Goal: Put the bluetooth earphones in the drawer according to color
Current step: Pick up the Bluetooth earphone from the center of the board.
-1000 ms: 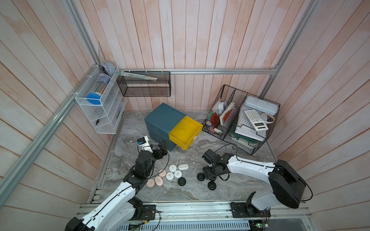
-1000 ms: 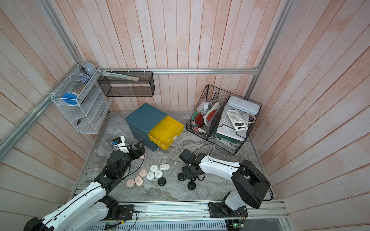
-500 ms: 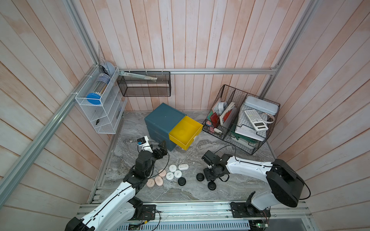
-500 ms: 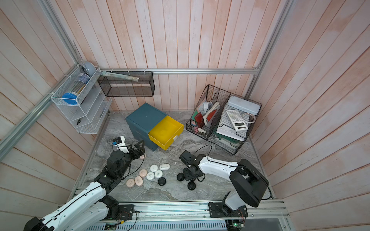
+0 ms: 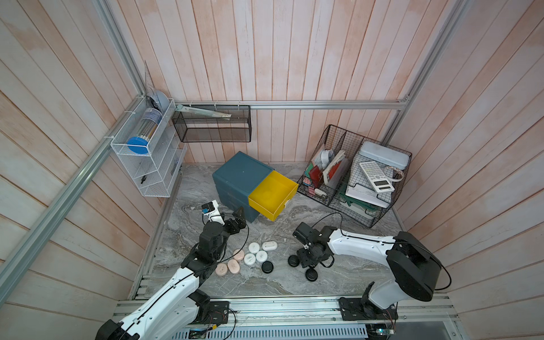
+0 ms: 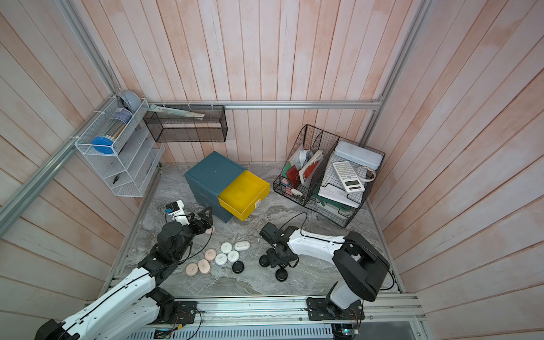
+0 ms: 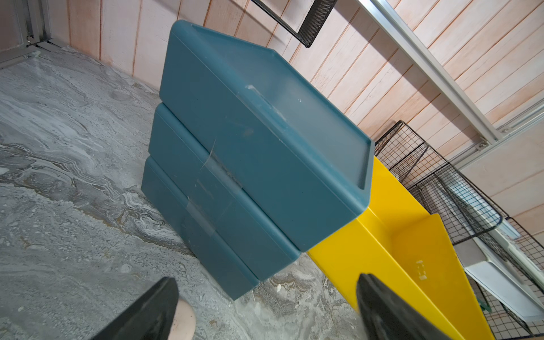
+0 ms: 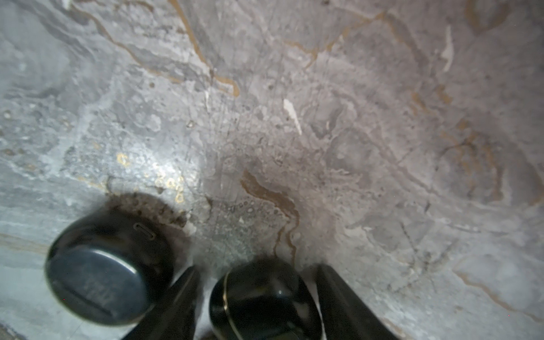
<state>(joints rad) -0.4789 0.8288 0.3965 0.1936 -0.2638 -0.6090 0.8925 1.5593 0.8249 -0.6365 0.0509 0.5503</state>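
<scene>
1. Right hand (image 8: pixel 257 269) is low over the table (image 5: pixel 276 290), partly open. One black earphone case (image 8: pixel 265 303) lies between its fingers (image 8: pixel 344 303). Thin slivers of table show on both sides of it, so no grip is seen.
2. Second black case (image 8: pixel 106 270) lies just beside the outer face of one finger.
3. Left hand (image 7: pixel 268 281) is wide open and holds nothing. It points at the drawer cabinet (image 7: pixel 250 147). One pink case (image 7: pixel 182 321) lies on the table just beside a finger.
4. Yellow drawer (image 5: pixel 272 191) stands pulled out, apart from the right hand.
5. White cases (image 5: pixel 261 255) and three pink cases (image 5: pixel 234 265) are clustered on the table between the arms, with a lone black case (image 5: pixel 267 267) at the cluster's edge.
</scene>
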